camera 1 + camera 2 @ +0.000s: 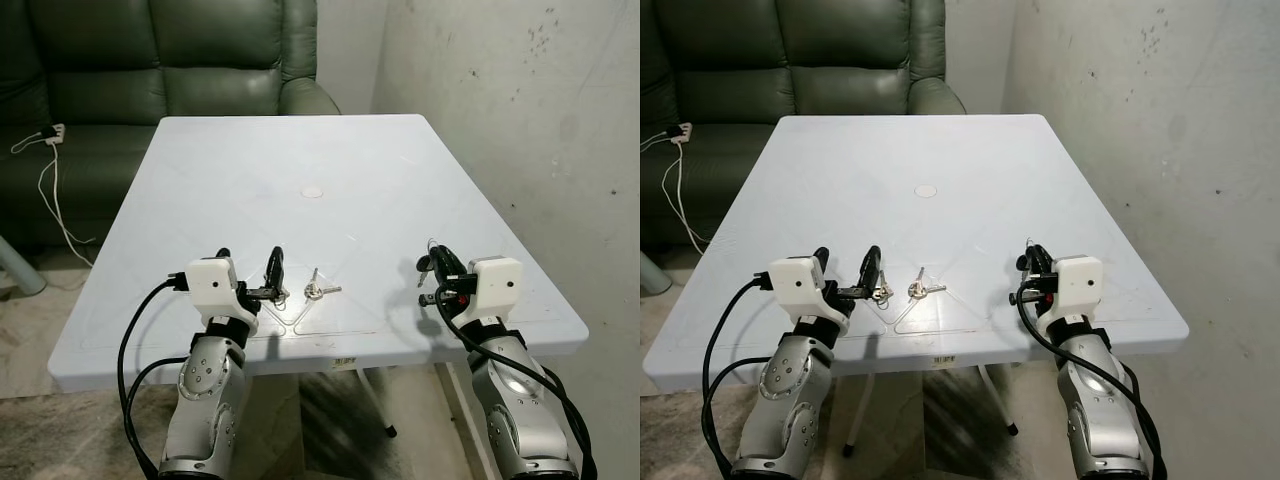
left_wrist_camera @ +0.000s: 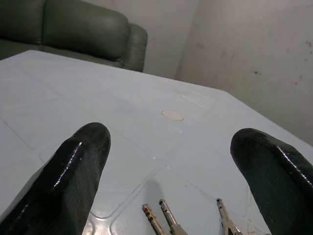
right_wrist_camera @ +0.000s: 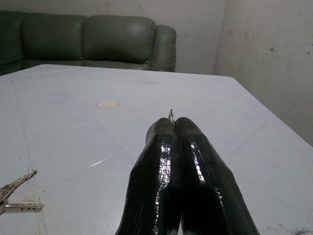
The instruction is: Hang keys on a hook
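A small bunch of silver keys (image 1: pixel 318 290) lies flat on the white table (image 1: pixel 300 150) near its front edge. My left gripper (image 1: pixel 250 262) rests just left of the keys, open, with nothing between its fingers. In the left wrist view several key tips (image 2: pixel 168 223) poke in low between the two black fingers (image 2: pixel 83 161). My right gripper (image 1: pixel 433 262) sits at the table's front right, well apart from the keys, shut on a thin metal key ring whose wire loop sticks out past the fingertips.
A dark green sofa (image 1: pixel 160 60) stands behind the table, with a power strip and white cable (image 1: pixel 50 135) at its left. A stained wall (image 1: pixel 540 120) runs close along the right. A round cap (image 1: pixel 313 191) marks the table's middle.
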`<state>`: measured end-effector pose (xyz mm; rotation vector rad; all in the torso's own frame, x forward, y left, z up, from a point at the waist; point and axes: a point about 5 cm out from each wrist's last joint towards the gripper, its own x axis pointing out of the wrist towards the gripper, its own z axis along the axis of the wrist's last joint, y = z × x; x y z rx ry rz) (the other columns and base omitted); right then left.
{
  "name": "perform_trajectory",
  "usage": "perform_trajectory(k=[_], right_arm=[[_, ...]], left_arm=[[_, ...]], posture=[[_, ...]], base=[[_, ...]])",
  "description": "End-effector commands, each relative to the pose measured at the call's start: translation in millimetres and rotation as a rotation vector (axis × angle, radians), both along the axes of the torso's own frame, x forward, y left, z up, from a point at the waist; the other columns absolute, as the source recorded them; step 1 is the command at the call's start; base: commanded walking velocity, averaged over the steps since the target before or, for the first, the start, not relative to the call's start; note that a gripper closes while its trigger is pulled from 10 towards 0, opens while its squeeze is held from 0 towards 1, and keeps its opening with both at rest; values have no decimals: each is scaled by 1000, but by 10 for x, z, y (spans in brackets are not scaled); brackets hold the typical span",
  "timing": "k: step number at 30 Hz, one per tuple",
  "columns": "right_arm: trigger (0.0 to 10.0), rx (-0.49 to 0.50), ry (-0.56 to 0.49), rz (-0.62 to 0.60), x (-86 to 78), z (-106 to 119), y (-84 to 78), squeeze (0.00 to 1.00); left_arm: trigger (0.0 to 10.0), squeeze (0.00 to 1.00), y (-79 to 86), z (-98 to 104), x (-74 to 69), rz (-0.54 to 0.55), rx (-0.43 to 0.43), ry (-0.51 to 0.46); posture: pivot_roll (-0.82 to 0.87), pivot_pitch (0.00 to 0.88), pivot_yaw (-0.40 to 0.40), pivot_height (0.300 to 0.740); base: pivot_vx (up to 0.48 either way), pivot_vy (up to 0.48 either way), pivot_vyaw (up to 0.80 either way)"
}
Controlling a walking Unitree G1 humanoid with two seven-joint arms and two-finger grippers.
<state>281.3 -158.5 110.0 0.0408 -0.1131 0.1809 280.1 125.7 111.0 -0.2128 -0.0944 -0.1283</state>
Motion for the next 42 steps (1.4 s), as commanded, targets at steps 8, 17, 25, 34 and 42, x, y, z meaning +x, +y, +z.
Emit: perform_trajectory(k=[8,17,25,34,42], right_arm=[[10000,-4,-22,0,4,70,-13,0],[10000,-5,-17,4,-2,66,-12,0],[10000,-5,-16,9,-1,69,-7,0],[10000,-5,-16,15,3,73,2,0],[10000,-4,-17,19,7,77,10,0]], left_arm=[[10000,0,2,74,9,21,-21,-16],[10000,0,0,73,8,25,-27,-13],[10000,0,-6,78,19,28,-28,-12],[10000,0,-8,78,32,32,-37,-10],[10000,0,-12,81,40,33,-41,-11]], posture=[[-56,0,-65,740],[-55,0,-70,740],[-57,0,-74,740],[-56,0,-77,740],[-57,0,-78,740]], base=[[0,336,0],[0,295,0],[0,112,0],[0,300,0],[0,313,0]])
